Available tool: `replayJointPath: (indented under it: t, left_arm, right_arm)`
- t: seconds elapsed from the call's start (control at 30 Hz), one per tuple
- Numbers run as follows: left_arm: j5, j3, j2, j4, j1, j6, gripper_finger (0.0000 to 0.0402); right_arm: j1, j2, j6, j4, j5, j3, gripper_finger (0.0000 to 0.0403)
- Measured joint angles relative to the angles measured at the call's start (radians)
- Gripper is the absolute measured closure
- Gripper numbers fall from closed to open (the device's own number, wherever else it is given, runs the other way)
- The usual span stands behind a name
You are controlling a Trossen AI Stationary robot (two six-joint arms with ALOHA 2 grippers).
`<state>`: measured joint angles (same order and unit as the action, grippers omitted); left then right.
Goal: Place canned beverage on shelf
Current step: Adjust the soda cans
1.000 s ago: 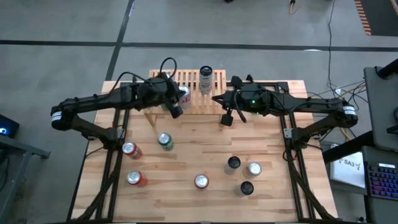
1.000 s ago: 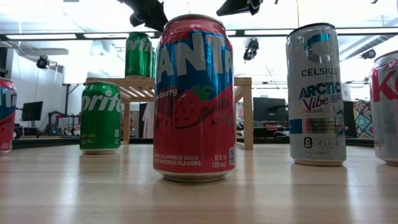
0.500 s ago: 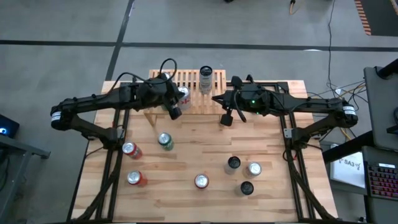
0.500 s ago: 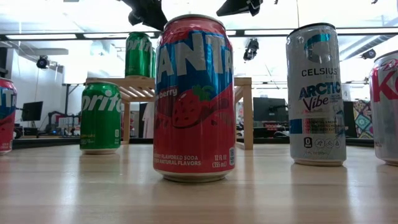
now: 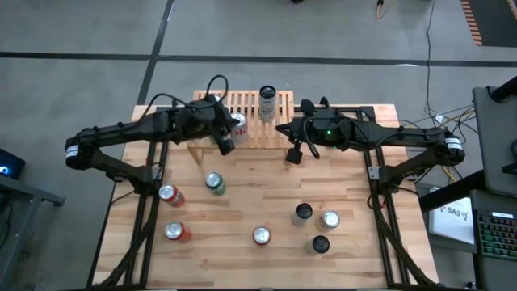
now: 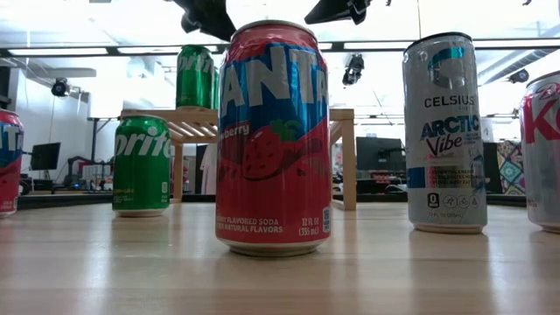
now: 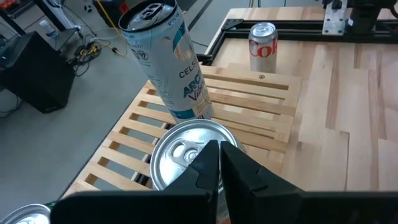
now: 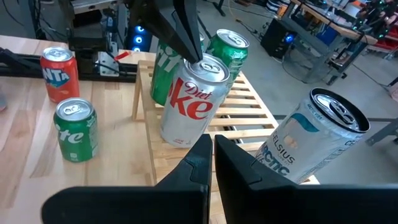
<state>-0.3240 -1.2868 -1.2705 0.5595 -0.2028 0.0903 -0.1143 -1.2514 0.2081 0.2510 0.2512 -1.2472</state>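
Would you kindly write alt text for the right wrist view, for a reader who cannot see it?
A Diet Coke can stands on a slatted wooden shelf, with the left pincer just above its top. Green cans stand behind it, a tall pale Celsius can beside it, and a green can and a red Fanta can on the table.

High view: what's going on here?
Cans are being moved onto the shelf. The left claw is down at the top of a Diet Coke can standing on the shelf, with its fingers close together, not around the can's body. A Celsius can and green cans are also on the shelf. The right claw hangs shut nearby, holding nothing. More cans wait on the table.
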Motion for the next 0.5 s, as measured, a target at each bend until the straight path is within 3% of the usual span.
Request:
replayJointPath:
  t: [0.27,0.5]
  left_arm:
    - [0.002,-0.009,0.037,0.0,0.025,0.006,0.0401]
    - [0.116,0.015,0.097,-0.024,0.095,0.013,0.0401]
  right_arm:
    - [0.0,0.0,-0.028,0.0,0.002,0.0,0.0394]
    - [0.0,-0.009,-0.115,0.0,0.003,0.016,0.0394]
